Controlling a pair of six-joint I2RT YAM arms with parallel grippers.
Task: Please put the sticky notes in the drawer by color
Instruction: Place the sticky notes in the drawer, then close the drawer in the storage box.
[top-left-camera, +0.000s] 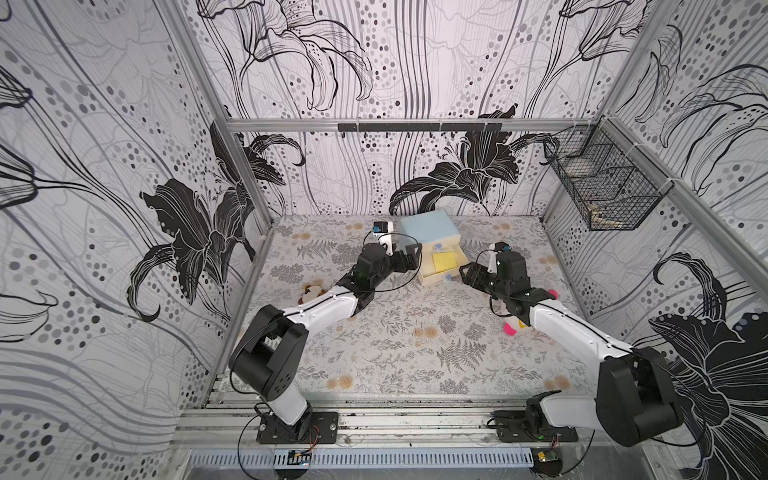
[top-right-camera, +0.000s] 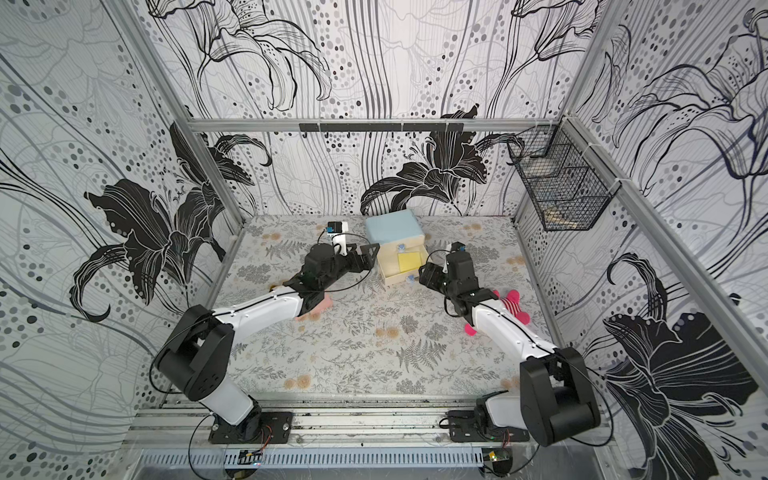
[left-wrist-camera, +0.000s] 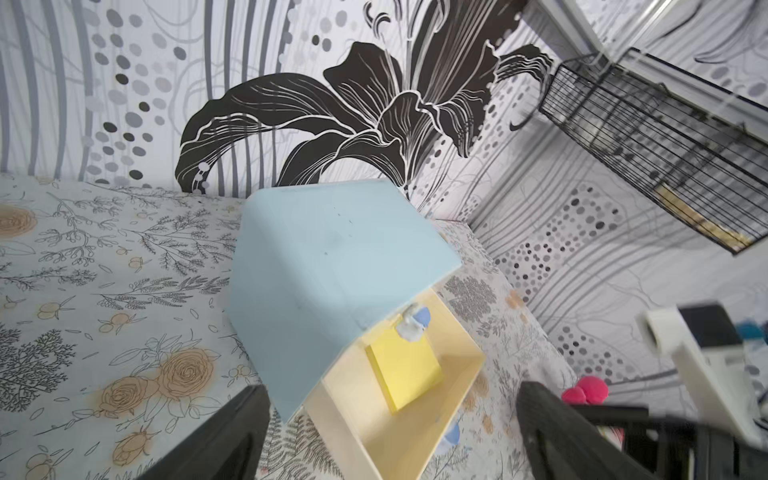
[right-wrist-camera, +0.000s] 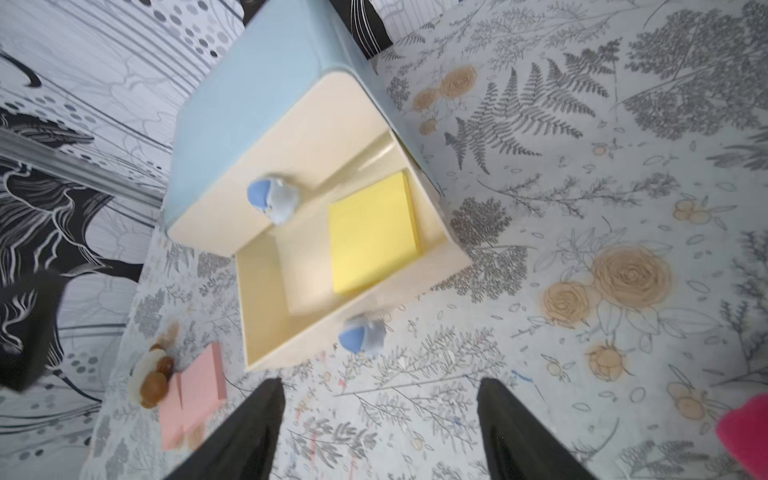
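Note:
The drawer (top-left-camera: 428, 228) is a light blue chest with cream fronts at the back of the table. One drawer is pulled out, and a yellow sticky-note pad (top-left-camera: 444, 262) (right-wrist-camera: 372, 237) lies flat inside it. Pink sticky notes (right-wrist-camera: 195, 386) (top-right-camera: 323, 304) lie on the table left of the chest, partly under my left arm. My left gripper (top-left-camera: 412, 258) (left-wrist-camera: 392, 395) hovers open by the chest's left side, holding nothing. My right gripper (top-left-camera: 466, 277) (right-wrist-camera: 382, 386) is open in front of the pulled-out drawer's blue knob (right-wrist-camera: 361, 336), holding nothing.
A pink striped plush toy (top-right-camera: 513, 301) lies under my right forearm. A small brown and white figure (right-wrist-camera: 151, 374) sits beside the pink notes. A black wire basket (top-left-camera: 602, 183) hangs on the right wall. The chest stands close to the back wall.

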